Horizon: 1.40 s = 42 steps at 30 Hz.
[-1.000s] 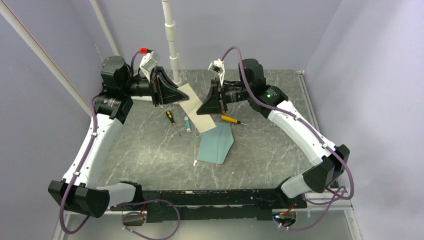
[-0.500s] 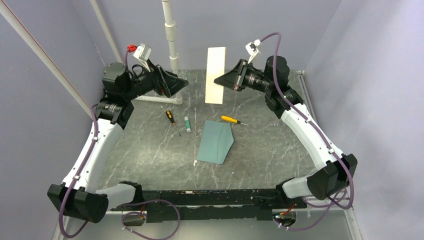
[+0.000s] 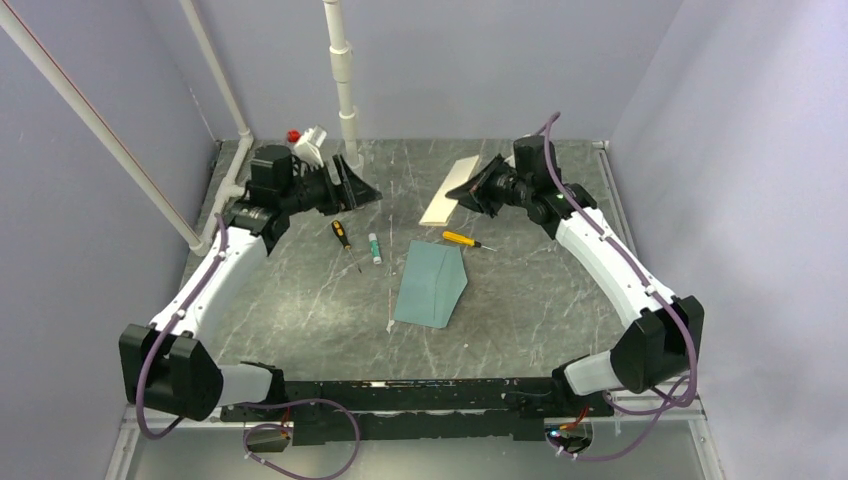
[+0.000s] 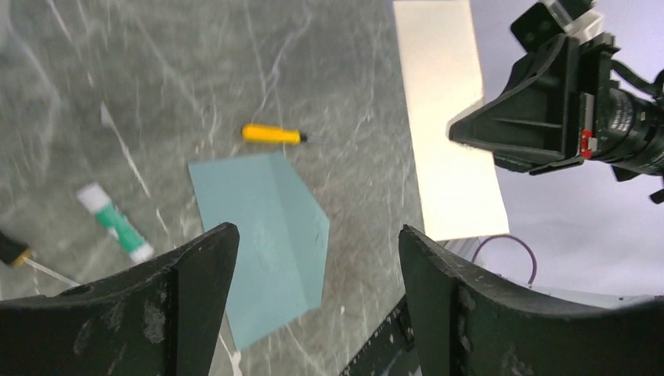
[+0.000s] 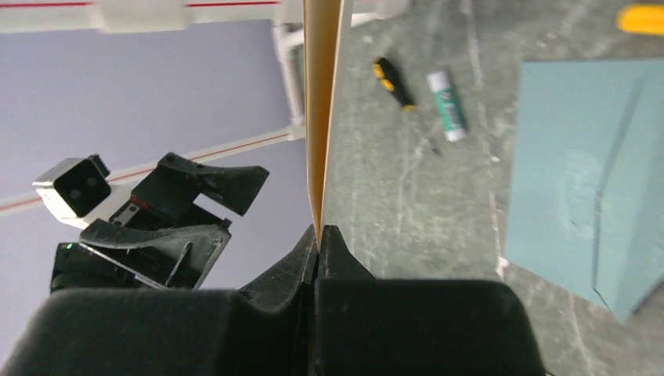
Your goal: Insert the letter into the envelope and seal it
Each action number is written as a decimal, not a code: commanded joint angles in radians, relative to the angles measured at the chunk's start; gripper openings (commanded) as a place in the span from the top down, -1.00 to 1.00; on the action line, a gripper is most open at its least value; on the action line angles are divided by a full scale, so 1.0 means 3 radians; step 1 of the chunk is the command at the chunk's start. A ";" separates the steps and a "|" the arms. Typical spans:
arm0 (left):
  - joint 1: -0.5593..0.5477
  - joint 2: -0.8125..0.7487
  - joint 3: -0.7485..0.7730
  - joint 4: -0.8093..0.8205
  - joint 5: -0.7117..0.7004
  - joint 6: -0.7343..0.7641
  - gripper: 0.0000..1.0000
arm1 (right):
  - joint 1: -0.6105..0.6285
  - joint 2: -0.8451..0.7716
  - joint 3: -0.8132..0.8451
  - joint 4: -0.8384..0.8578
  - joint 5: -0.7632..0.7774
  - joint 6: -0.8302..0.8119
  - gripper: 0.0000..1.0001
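Note:
The teal envelope (image 3: 430, 285) lies flat mid-table with its tapering flap open to the right; it also shows in the wrist views (image 4: 258, 235) (image 5: 587, 180). The letter (image 3: 450, 190), a folded cream sheet, hangs tilted over the back of the table, pinched at one edge. My right gripper (image 3: 470, 190) is shut on that edge, and the right wrist view shows the letter (image 5: 321, 94) edge-on rising from the closed fingertips (image 5: 319, 235). My left gripper (image 3: 365, 190) stands open and empty at the back left, apart from the letter (image 4: 450, 133), its jaws wide (image 4: 313, 235).
A yellow-handled screwdriver (image 3: 458, 238) lies just behind the envelope. A black and orange screwdriver (image 3: 342, 234) and a glue stick (image 3: 374, 248) lie to the envelope's left. A white pipe (image 3: 345, 90) stands at the back wall, close to the left gripper.
The left gripper let go of the letter, opened and moved lower. The right gripper lifted the letter upright, then lowered it tilted toward the back right.

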 commanded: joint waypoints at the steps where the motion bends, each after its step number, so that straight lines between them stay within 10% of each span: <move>1: -0.0105 0.0052 -0.0278 -0.0024 0.0060 -0.0195 -0.57 | -0.0004 -0.0017 -0.0233 -0.0321 0.0262 0.0050 1.00; 18: -0.0738 0.0639 -0.0907 -0.0325 -0.0328 -0.0173 -0.24 | 0.0404 -0.0651 -0.2425 0.1808 0.0471 -0.1086 1.00; 42: -0.0931 0.1550 -0.0742 -0.0933 -0.0489 -0.0308 -0.01 | 0.0799 -0.0265 -0.3268 0.3045 0.1786 -0.1376 1.00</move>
